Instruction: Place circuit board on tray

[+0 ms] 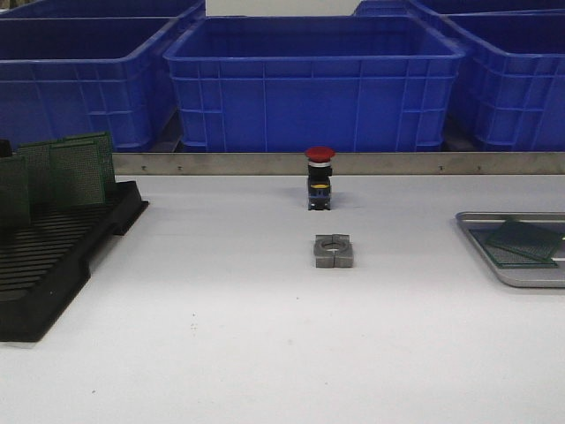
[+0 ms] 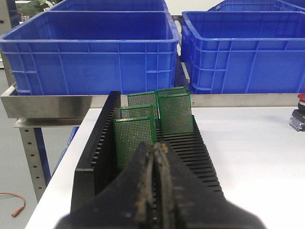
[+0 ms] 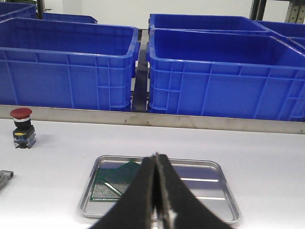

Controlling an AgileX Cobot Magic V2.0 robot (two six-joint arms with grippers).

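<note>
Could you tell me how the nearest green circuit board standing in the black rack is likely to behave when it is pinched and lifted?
The nearest circuit board looks thin and flat, so probably stiff and light. Standing on edge in the black rack, it may tip if nudged.

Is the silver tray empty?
No, the tray already has green circuit boards lying on its floor, one overlapping another.

Boards (image 2: 175,113) upright in rack (image 2: 97,148) (black)
</note>
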